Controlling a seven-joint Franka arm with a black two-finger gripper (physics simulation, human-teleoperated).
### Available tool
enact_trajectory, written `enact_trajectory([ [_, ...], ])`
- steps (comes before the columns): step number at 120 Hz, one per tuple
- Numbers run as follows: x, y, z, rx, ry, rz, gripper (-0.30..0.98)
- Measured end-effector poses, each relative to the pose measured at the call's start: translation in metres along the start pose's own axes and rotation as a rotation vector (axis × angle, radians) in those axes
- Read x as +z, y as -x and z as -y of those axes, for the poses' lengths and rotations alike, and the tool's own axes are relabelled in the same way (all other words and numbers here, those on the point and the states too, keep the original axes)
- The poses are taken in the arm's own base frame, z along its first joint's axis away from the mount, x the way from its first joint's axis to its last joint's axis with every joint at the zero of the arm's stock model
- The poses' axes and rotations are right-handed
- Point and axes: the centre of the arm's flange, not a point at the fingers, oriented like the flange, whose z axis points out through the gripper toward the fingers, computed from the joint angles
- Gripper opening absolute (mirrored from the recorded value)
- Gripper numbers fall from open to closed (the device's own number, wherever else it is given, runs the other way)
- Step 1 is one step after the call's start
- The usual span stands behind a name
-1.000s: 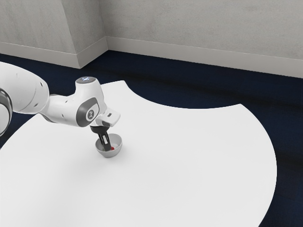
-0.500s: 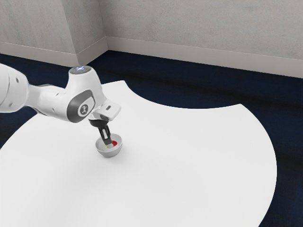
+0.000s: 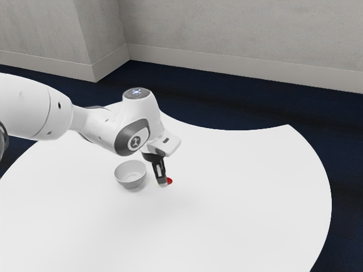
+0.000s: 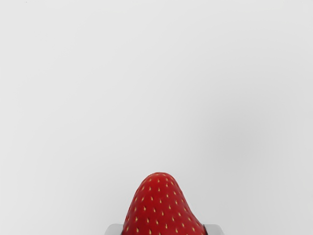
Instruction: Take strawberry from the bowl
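My gripper (image 3: pixel 164 182) is beyond the bowl, on its side toward the exterior view's right, and is shut on the strawberry (image 3: pixel 169 181). Red flesh sticks out past the fingertips. In the wrist view the strawberry (image 4: pixel 160 208) lies between the two pale fingertips of the gripper (image 4: pixel 164 230), which touch it from both sides. The light grey bowl (image 3: pixel 131 174) stands upright on the table, with no fruit visible inside.
The white table (image 3: pixel 238 192) has a curved edge, with a scooped far side. Dark blue floor (image 3: pixel 227 102) and a grey wall (image 3: pixel 238 28) are behind it.
My gripper has left the bowl and moved toward the exterior view's right, carrying the strawberry with it. The bowl has stayed where it was.
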Motion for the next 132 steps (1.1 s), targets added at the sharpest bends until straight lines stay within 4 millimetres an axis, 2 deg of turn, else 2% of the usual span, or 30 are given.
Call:
enact_trajectory([
  [18, -0.005, 0.002, 0.0, -0.002, 0.008, -0.007, 0.41],
  [25, -0.017, 0.003, 0.001, -0.003, -0.001, -0.021, 0.48],
  [31, -0.037, 0.004, 0.002, -0.004, -0.015, -0.041, 0.52],
  [45, -0.132, 0.014, 0.014, -0.038, -0.07, -0.111, 0.59],
  [52, -0.199, 0.008, 0.03, -0.058, -0.101, -0.146, 0.61],
  [59, -0.257, 0.013, 0.041, -0.08, -0.113, -0.159, 0.63],
  [66, -0.314, 0.029, 0.041, -0.101, -0.107, -0.153, 0.64],
  [73, -0.345, 0.054, 0.036, -0.124, -0.083, -0.114, 0.65],
  [78, -0.353, 0.074, 0.039, -0.153, -0.064, -0.068, 0.66],
  [87, -0.356, 0.11, 0.047, -0.214, -0.023, 0.005, 0.67],
  [93, -0.353, 0.124, 0.049, -0.249, 0.005, 0.043, 0.67],
  [113, -0.345, 0.115, 0.028, -0.331, 0.093, 0.093, 0.68],
  [132, -0.344, 0.119, 0.022, -0.418, 0.117, 0.121, 0.68],
])
